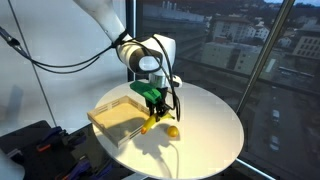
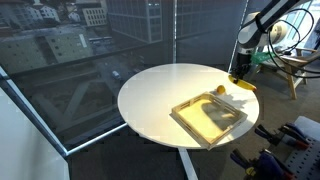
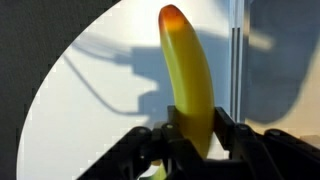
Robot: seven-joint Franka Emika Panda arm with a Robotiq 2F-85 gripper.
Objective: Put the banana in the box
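Round white tbl [image 1: 205, 135] w/ box [image 1: 118, 115], sm. orange fruit [image 1: 172, 129].

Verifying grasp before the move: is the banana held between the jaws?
Yes, in the wrist view the gripper has its jaws closed on the banana.

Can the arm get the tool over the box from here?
Probably yes. The tool, shut on the banana, hangs just beside the box above the table, and nothing seems to stand between them.
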